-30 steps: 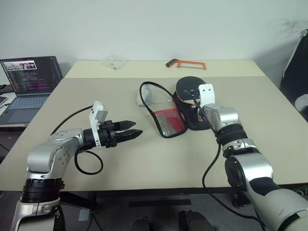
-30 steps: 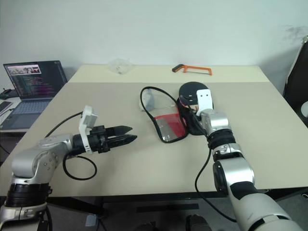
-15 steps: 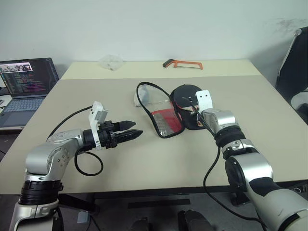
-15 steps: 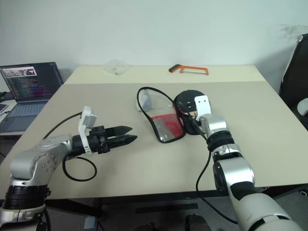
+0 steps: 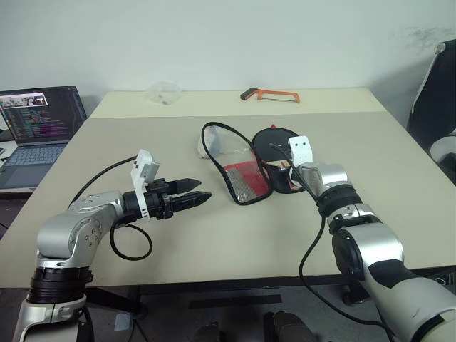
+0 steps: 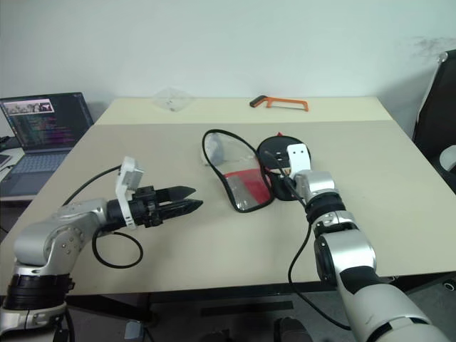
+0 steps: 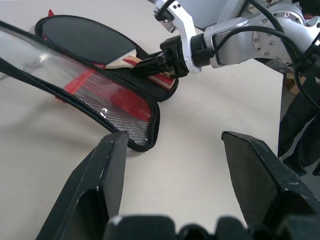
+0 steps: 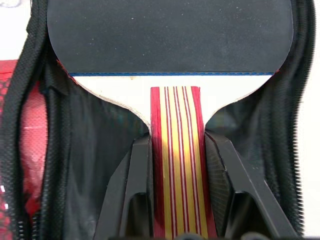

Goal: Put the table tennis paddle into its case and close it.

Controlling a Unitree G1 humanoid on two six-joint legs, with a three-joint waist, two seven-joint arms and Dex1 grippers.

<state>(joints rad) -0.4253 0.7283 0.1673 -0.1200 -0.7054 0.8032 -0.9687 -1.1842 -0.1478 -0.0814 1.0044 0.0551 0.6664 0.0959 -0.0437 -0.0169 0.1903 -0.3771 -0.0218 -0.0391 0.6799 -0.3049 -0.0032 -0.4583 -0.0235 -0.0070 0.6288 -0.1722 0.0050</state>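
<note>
Right gripper still pinching the table tennis paddle handle, paddle now lower inside the open case, left gripper unmoved, fingers wide, empty.

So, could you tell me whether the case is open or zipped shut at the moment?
Open. The case's clear flap lies spread to one side, and the paddle, gripped at the handle by the right hand, rests on the black half.
</note>
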